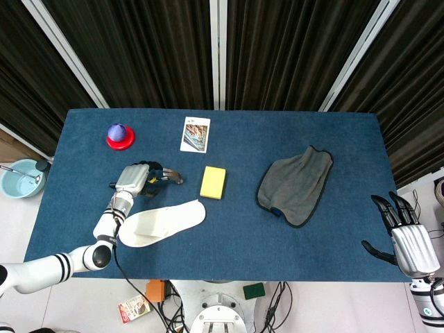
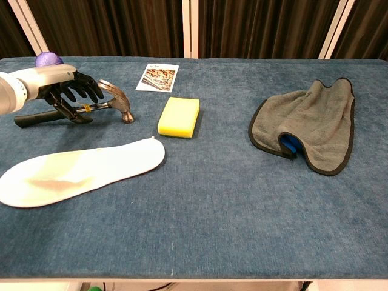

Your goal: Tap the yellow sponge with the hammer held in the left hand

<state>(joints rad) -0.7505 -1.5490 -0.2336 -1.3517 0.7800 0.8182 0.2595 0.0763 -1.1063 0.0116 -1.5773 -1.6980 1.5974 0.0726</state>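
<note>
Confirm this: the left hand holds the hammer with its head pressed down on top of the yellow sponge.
No. The left hand does not yet hold the hammer, and its head is not on the yellow sponge; it sits beside the sponge, apart from it, toward the robot's left. The chest view shows the gap.

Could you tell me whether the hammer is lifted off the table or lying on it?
Lying on it: the left robot hand does not yet grip the hammer by its handle, while its head and the grip end seem to touch the table.
</note>
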